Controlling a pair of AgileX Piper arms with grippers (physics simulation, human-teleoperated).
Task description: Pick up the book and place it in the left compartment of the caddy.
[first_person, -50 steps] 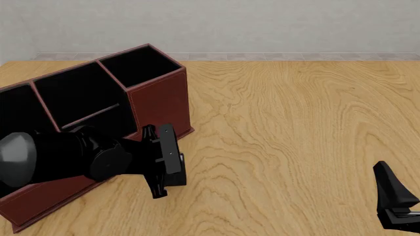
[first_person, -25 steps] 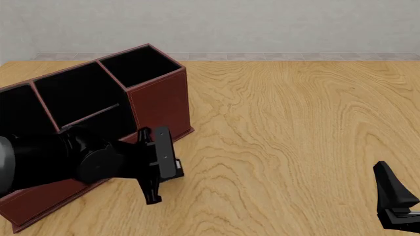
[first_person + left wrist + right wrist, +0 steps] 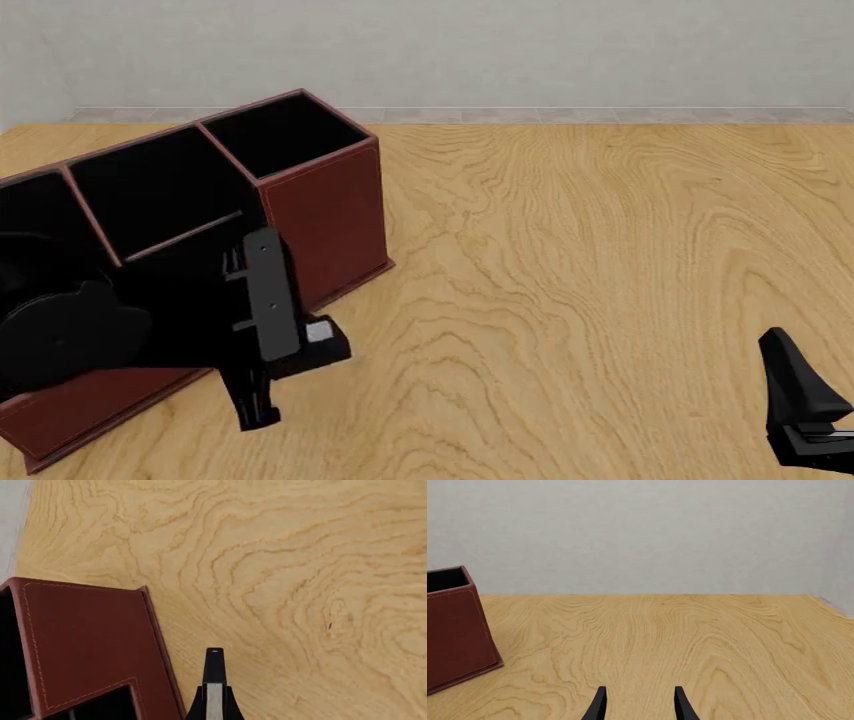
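A: Where is the small black hardcover book with the white strip of page edges (image 3: 213,692)?

B: Clamped in the left gripper (image 3: 274,335). Left wrist view: the page strip sits between the two black fingers, with the black cover edge projecting past them. The book stands on edge in the grip, long axis along the fingers, pointing out over the light wooden table (image 3: 601,260).

A: And in the front view?

B: The left arm hangs in front of the large reddish-brown leather-look caddy with black lining (image 3: 327,205), gripper off its near right corner. A flat black slab (image 3: 271,295) stands nearly upright there, tilted a little; probably the book, but black on black, I cannot separate it from the gripper body.

A: Position against the wide black-lined end bay on the left (image 3: 34,225)?

B: Book outside the caddy, not in any bay. Wrist view shows the caddy's brown outer wall (image 3: 87,640) just beside the fingers; touching or not, cannot tell.

A: Right side?

B: Right gripper (image 3: 639,702) low at the table's near right, well apart from the caddy, fingers parted with nothing between them.
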